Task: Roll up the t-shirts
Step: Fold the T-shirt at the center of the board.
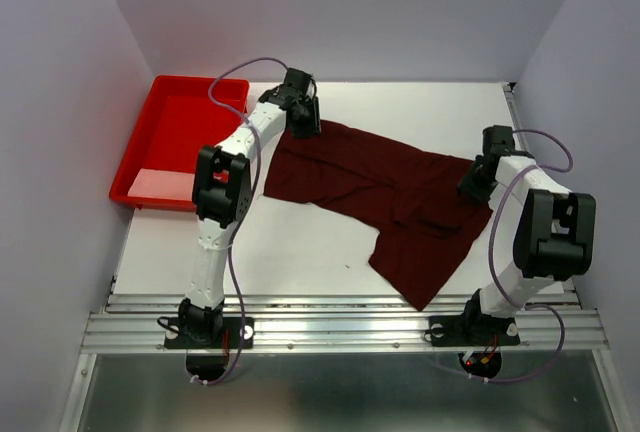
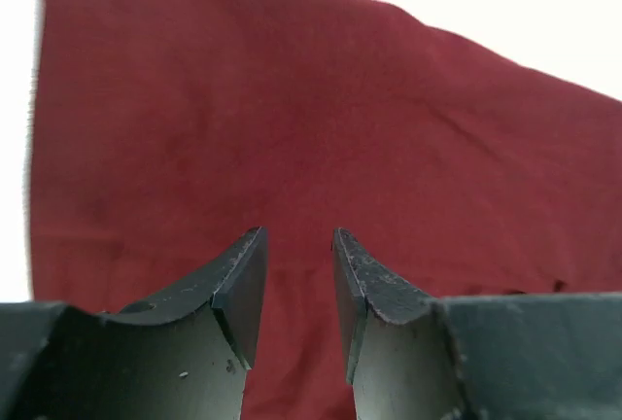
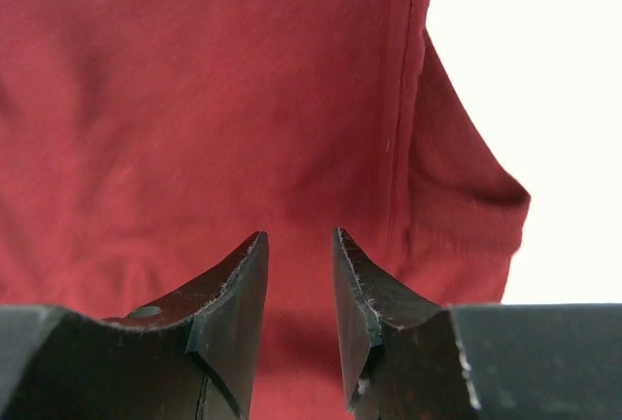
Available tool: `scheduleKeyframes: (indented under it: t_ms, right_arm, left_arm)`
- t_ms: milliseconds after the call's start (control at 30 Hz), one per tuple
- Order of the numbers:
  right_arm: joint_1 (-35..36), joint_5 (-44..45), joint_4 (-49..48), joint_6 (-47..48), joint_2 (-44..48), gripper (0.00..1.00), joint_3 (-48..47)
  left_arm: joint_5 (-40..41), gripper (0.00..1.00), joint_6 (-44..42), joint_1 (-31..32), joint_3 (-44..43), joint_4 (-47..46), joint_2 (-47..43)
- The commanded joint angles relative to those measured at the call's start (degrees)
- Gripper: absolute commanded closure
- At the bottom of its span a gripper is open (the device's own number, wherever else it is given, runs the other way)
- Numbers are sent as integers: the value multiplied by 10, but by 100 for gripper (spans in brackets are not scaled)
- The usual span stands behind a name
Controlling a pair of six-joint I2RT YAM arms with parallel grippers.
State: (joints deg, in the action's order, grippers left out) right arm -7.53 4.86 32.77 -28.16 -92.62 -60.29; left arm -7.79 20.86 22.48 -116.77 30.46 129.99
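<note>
Dark maroon t-shirt [image 1: 380,192], plain, soft cloth, lying spread out and wrinkled on the white bench [image 1: 300,252], one flap reaching toward the near edge. Left claw [image 1: 303,117] is at the shirt's far-left corner, right claw [image 1: 478,180] at its right edge, and the shirt stretches between the two. Left wrist view: left claw [image 2: 296,235] jaws a narrow gap apart, holding nothing, cloth right below and ahead, cloth edge off to its left. Right wrist view: right claw [image 3: 296,235] same narrow gap, holding nothing, seam and folded hem just to its right. Red tray [image 1: 190,122] sits left of the left claw
</note>
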Motion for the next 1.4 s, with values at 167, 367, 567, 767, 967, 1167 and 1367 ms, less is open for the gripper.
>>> scheduleKeyframes:
  t_ms: [167,367,567,767,967,1167,1367]
  right_arm:
    - [-37,31,-81,-17,-105,62,-60]
    - [-42,63,-79,-24,-151,62,-89]
    - [-42,38,-75,-35,-88,60,-86]
    - [-42,10,-30,-18,85,55,-12]
    - [-28,-42,27,-42,205,55,113]
    - [3,-65,23,-67,234,57,195]
    - [22,-46,-3,-58,181,59,181]
  left_arm:
    - [-38,56,2,-3,-51,-7,85]
    - [-39,56,1,-14,-93,1,132]
    - [-33,56,-8,-24,-136,19,161]
    - [-27,56,-4,-23,-74,-9,84]
    - [-21,56,6,-21,-16,-23,20]
    - [-13,56,6,-18,13,-25,-21]
    - [-9,56,5,-16,29,-24,-27]
